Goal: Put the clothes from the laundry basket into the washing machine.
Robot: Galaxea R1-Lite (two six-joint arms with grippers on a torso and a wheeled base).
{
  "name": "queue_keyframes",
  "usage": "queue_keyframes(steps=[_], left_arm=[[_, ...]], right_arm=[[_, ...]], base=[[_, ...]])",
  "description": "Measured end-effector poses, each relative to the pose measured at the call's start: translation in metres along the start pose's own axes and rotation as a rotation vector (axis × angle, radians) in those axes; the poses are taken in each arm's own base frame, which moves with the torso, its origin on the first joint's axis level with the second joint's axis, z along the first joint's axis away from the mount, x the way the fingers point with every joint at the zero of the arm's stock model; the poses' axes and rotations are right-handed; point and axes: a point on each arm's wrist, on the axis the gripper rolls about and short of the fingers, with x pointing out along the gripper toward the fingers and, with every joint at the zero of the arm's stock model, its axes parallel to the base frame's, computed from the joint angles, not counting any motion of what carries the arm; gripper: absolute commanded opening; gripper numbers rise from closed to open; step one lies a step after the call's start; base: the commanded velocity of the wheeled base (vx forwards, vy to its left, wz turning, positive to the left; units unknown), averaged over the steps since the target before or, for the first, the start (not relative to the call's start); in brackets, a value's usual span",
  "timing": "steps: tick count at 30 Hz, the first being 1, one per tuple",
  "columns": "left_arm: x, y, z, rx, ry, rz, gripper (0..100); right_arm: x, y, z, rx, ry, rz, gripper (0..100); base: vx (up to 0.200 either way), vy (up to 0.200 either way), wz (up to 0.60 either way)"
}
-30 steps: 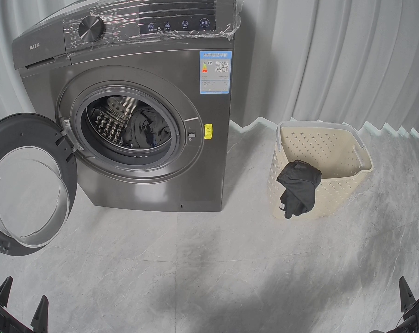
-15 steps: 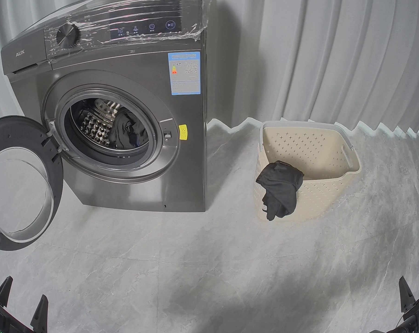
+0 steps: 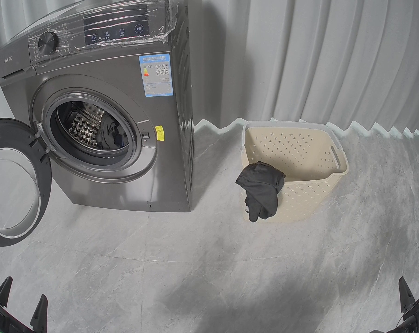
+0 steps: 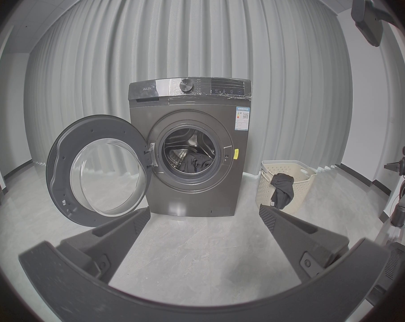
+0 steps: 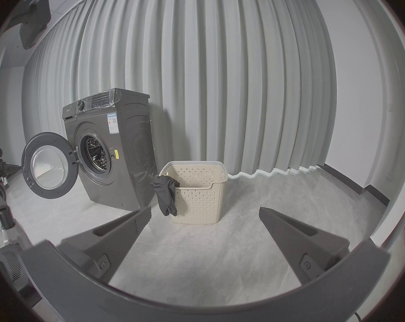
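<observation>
Both arms sit well above the floor [image 3: 218, 264], well apart from everything. The left jaws and the right jaws stand spread wide, holding nothing. A dark garment [image 3: 260, 188] hangs over the laundry basket [image 3: 311, 200] rim, on the side nearest the washing machine [image 3: 172, 139]. Its door [image 3: 15, 181] hangs open, and dark clothes [image 3: 108, 132] lie in the drum.

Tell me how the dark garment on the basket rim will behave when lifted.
Probably floppy: the garment droops in folds over the basket rim. Likely light: the basket sits upright under it. It may snag the rim.
</observation>
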Motion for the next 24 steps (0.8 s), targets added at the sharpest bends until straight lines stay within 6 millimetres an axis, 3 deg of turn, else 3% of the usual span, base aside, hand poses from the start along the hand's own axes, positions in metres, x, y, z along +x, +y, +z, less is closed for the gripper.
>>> queue_keyframes(steps=[8, 20, 24], left_arm=[[0.0000, 0.0000, 0.0001, -0.012, -0.001, -0.002, 100], [0.0001, 0.0000, 0.0001, -0.011, 0.000, -0.001, 100], [0.0001, 0.0000, 0.0001, -0.011, 0.000, 0.000, 100]], right_arm=[[0.0000, 0.0000, 0.0000, 0.000, 0.000, 0.001, 100], [0.0001, 0.0000, 0.0000, 0.001, 0.001, 0.000, 100], [0.0001, 0.0000, 0.0000, 0.000, 0.001, 0.001, 100]], base=[[0.000, 0.000, 0.00], [0.200, 0.000, 0.00], [0.000, 0.000, 0.00]])
